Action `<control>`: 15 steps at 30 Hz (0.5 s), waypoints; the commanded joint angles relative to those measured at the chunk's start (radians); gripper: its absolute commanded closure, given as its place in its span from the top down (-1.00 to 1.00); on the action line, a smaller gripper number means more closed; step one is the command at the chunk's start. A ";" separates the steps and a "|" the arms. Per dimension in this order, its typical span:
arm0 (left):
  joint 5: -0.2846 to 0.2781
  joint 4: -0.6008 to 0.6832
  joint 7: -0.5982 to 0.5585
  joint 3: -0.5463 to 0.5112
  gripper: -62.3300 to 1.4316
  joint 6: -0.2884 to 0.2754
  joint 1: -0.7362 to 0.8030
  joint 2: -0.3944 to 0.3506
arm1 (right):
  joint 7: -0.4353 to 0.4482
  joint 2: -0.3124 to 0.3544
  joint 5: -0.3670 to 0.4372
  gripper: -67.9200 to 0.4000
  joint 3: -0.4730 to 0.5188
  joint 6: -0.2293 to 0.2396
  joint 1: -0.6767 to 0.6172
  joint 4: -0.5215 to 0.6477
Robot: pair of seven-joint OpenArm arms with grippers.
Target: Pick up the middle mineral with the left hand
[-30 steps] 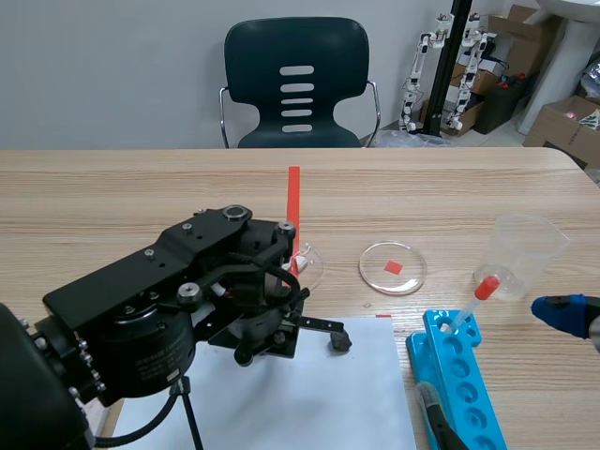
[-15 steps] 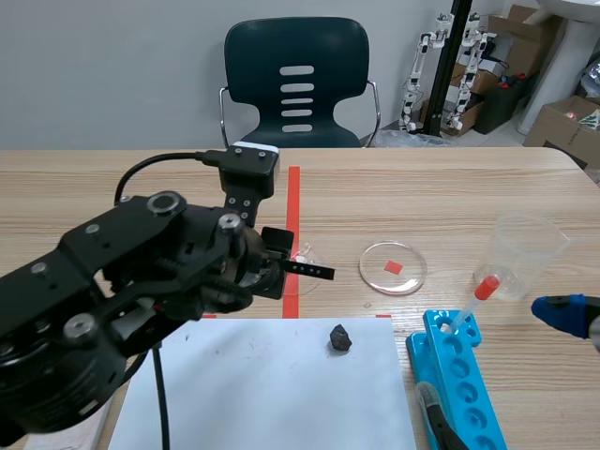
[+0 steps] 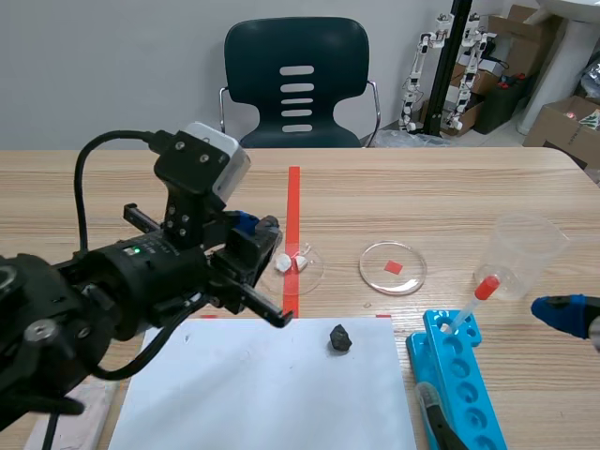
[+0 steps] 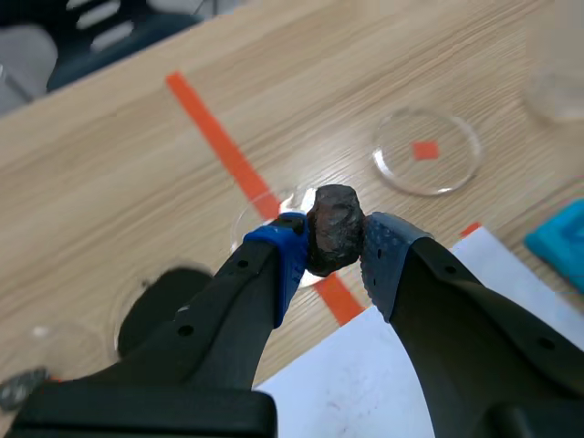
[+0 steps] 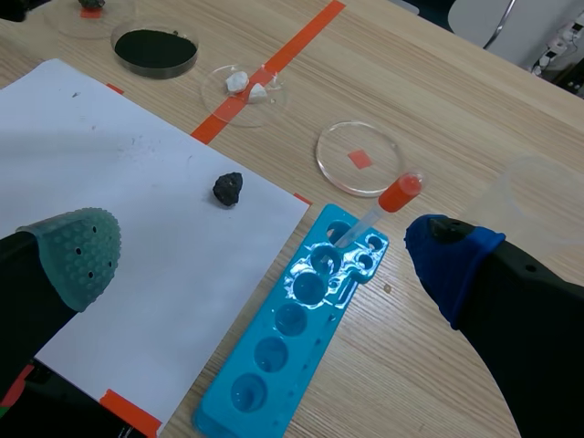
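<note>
Table [image 3: 450,197], mineral [image 4: 334,228] in fingers [image 4: 278,260], dish [image 3: 315,272] w/ white bits [image 3: 281,263]

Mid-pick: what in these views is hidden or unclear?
Scene view: the dark brown lumpy mineral in the left pincer is hard to tell from the dark fingertips.
Left wrist view: the clear dish of white fragments sits mostly behind mineral and pincer.
Right wrist view: the farthest clear dish is cut off.

Rough matt mineral [image 4: 334,228]; wood-grain table [image 3: 450,192]

A dark, reddish-brown, lumpy mineral [image 4: 334,228] sits clamped between the left pincer's [image 4: 332,245] pads, held aloft.
</note>
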 commanded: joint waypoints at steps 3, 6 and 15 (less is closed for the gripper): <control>0.000 0.032 -0.168 -0.073 -0.60 -0.147 0.079 -0.026 | 0.015 0.008 0.010 1.00 0.002 -0.004 -0.002 0.002; 0.000 0.046 -0.271 -0.120 -0.60 -0.229 0.135 -0.058 | 0.015 0.008 0.010 1.00 0.002 -0.004 -0.002 0.002; 0.000 0.122 -0.529 -0.221 -0.60 -0.244 0.313 -0.152 | 0.015 0.008 0.010 1.00 0.002 -0.004 -0.002 0.002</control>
